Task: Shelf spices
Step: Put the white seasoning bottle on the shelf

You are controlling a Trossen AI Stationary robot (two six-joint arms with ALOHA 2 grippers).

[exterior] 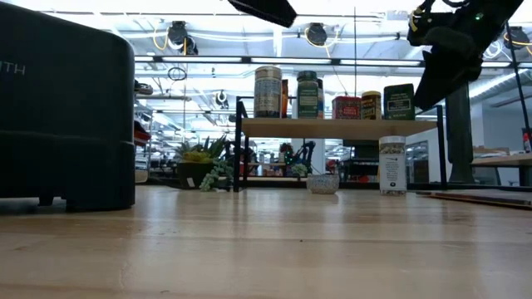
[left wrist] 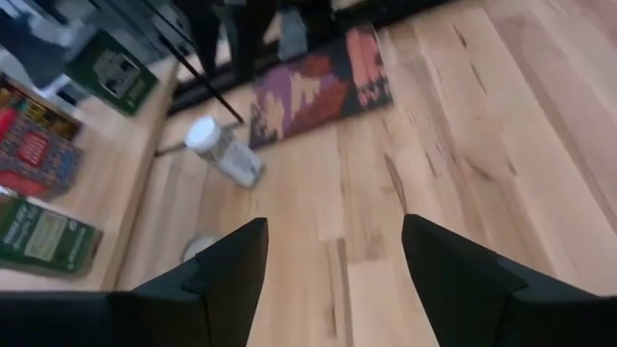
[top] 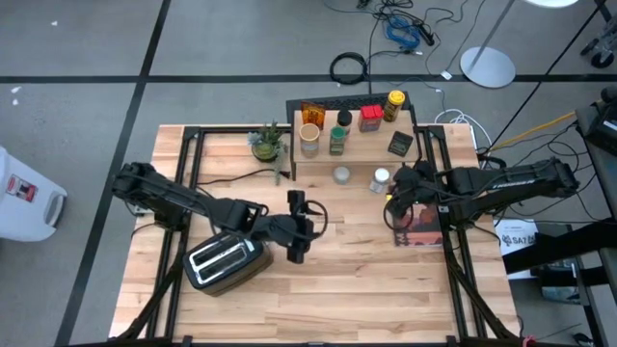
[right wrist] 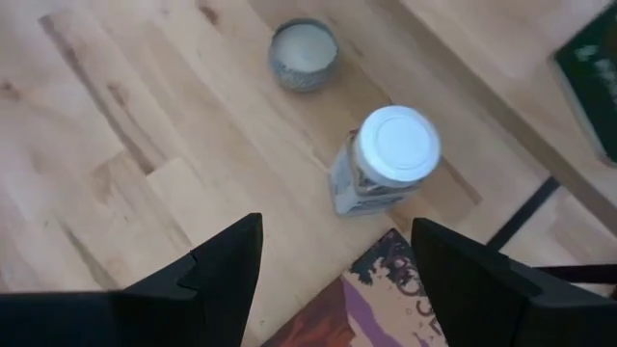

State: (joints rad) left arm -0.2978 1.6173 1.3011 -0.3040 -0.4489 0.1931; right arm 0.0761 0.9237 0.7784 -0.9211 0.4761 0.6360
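Observation:
The shelf (top: 352,145) stands at the table's far edge and carries several spices, among them a tan jar (top: 308,138), a green jar (top: 337,141), a red tin (top: 370,119), a yellow jar (top: 394,104) and a dark green tin (top: 400,144). In front of it, a white-lidded jar (right wrist: 386,159) stands upright on the table next to a small round tin (right wrist: 303,53). My right gripper (right wrist: 337,260) is open and empty, raised above the table just near and right of the white-lidded jar. My left gripper (left wrist: 335,260) is open and empty above the table's middle.
A black toaster (top: 224,262) sits at the near left under my left arm. A potted plant (top: 268,142) stands left of the shelf. A patterned flat box (top: 416,226) lies on the table below my right gripper. Bare tabletop lies between the grippers and toward the near edge.

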